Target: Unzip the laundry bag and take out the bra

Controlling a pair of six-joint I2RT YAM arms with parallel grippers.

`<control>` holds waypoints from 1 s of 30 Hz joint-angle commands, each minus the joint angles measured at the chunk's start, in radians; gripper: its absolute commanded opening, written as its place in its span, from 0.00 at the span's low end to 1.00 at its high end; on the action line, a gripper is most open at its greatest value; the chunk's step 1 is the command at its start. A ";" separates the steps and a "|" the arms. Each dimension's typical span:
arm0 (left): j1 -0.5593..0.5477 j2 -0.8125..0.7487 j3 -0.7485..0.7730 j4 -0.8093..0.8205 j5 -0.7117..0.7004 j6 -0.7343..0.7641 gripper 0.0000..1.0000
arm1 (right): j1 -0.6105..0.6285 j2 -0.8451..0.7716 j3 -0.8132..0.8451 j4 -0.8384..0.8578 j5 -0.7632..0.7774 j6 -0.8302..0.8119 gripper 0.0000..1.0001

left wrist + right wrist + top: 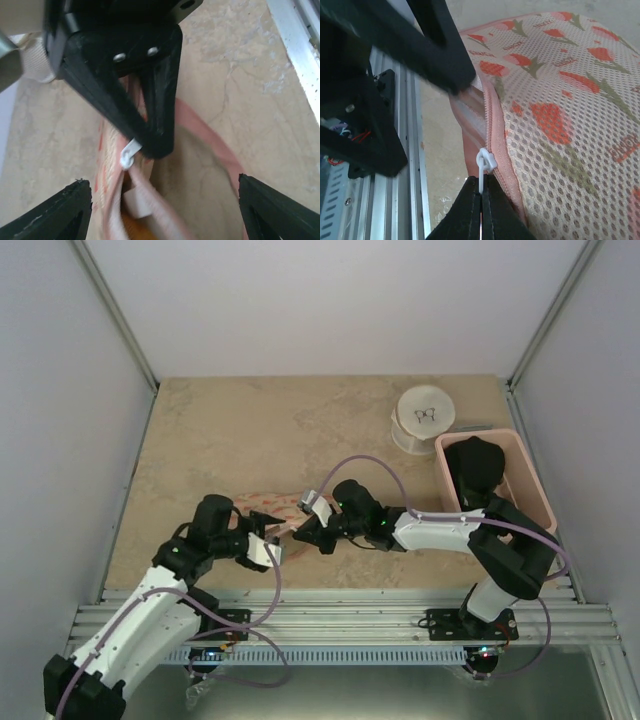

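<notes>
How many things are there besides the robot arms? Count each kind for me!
Laundry bag: 1
Bra, orange bit peeking from the bag: 1
White round container: 1
Pink bin: 1
Dark garment: 1
Total: 5

- laundry bag [560,100]: cream mesh, orange-red tulip print, pink rim
- zip pull [484,167]: white
- table [250,430]: beige, marbled
- basket [530,485], right of frame: pink

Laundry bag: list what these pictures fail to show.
Bra: left wrist view, only a blurred orange sliver, cut by the bottom edge.
Bag outline: top view, both arms cover most of it.
Zip's open length: right wrist view, a black finger covers it above the pull.
</notes>
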 commanded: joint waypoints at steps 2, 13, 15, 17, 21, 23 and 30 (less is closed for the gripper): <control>-0.076 0.068 -0.032 0.178 -0.055 -0.246 0.73 | 0.013 0.014 0.037 0.017 -0.016 0.008 0.00; -0.083 0.096 -0.064 0.233 -0.094 -0.230 0.17 | 0.018 -0.002 0.039 0.002 -0.005 0.006 0.01; -0.083 0.095 -0.068 0.232 -0.108 -0.215 0.12 | 0.017 -0.004 0.039 -0.001 -0.004 0.004 0.01; -0.082 0.096 -0.070 0.234 -0.120 -0.208 0.06 | 0.017 -0.008 0.038 -0.006 -0.003 0.002 0.01; -0.083 0.099 -0.068 0.239 -0.132 -0.194 0.00 | 0.017 -0.022 0.032 -0.017 0.007 -0.002 0.01; -0.083 0.099 -0.070 0.238 -0.143 -0.186 0.00 | 0.012 -0.036 0.020 -0.020 0.014 -0.003 0.00; -0.083 0.091 -0.077 0.235 -0.187 -0.167 0.00 | -0.033 -0.106 -0.057 -0.043 0.042 0.001 0.01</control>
